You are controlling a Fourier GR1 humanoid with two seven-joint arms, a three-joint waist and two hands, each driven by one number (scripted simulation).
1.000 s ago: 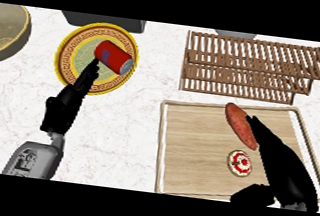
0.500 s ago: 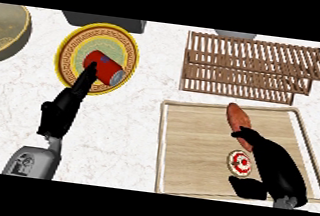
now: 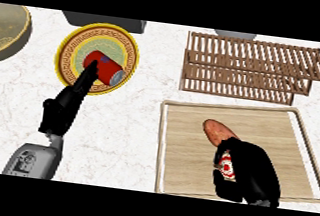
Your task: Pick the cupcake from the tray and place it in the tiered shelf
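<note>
On the tray (image 3: 184, 178), the right robot hand (image 3: 248, 174) has now curled around the cupcake (image 3: 226, 168), earlier merely beside it.

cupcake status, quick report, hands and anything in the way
Right hand curled round the cupcake on the tray. Left hand open, fingers over the can on the plate. Sweet potato beside the cupcake; tiered shelf beyond.

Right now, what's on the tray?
On the tray lie a reddish sweet potato and the cupcake. The right hand curls round the cupcake and hides most of it; only its red-and-white top shows. What lies under the hand is covered.
</note>
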